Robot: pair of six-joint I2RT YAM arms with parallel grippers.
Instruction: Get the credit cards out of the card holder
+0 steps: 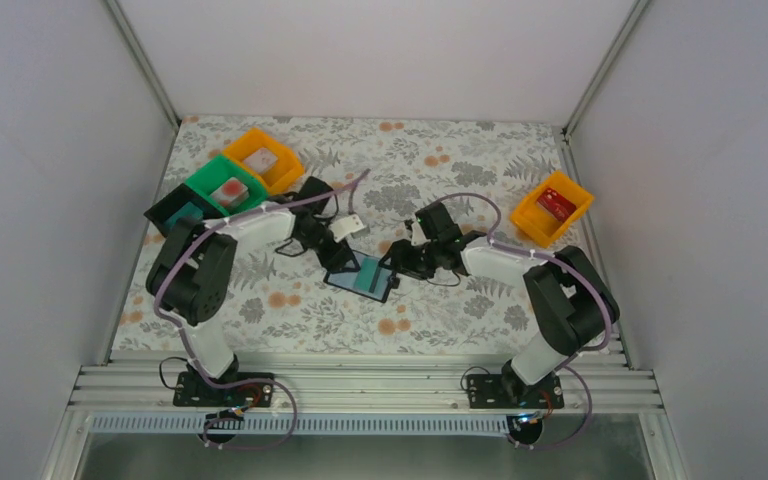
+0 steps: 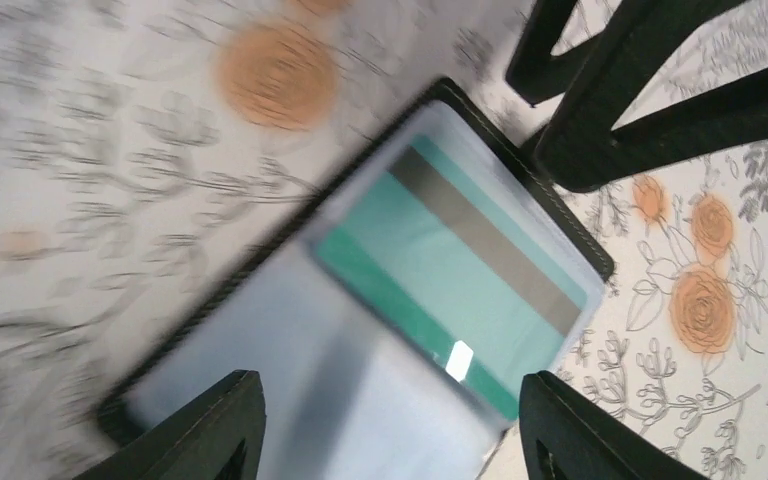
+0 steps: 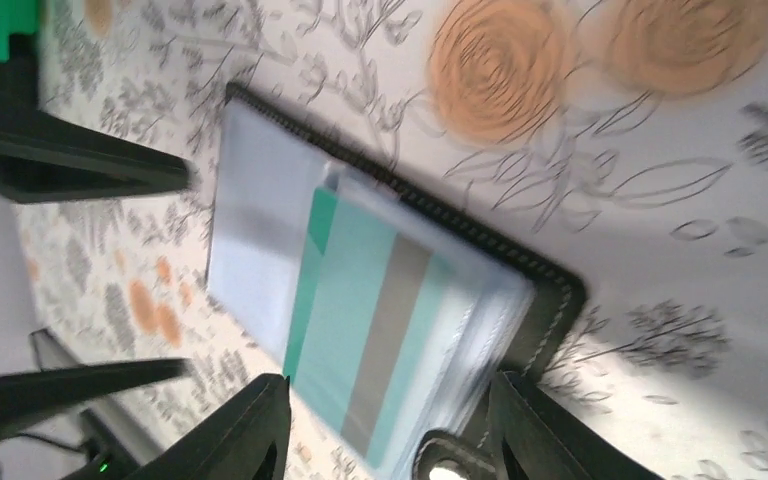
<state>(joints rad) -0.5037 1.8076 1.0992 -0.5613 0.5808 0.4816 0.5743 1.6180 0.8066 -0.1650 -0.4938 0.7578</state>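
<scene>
Wallet [image 1: 345, 281] lies open flat on the table [image 1: 430, 160], mid-table between both arms, and the teal card [image 2: 440, 270] sits tucked in its clear pocket with the grey stripe showing, so the step in hand looks like pulling this card out. Left gripper [image 2: 392, 385] hovers over the wallet, jaws fairly wide, holding nothing. Right gripper [image 3: 390, 385] straddles the wallet's pocket end, jaws partly apart, nothing pinched as far as I can tell. Next move probably needs one gripper pinning the wallet while the other nips the card edge and slides it out along the pocket. An orange bin [image 1: 530, 222] well right of the wallet holds a red card [image 1: 557, 205], likely done already. Green bin [image 1: 205, 172], a second orange bin [image 1: 282, 175] and a black bin [image 1: 165, 212] sit far left of the wallet, out of the way; the main snag is the two grippers crowding each other over the wallet
</scene>
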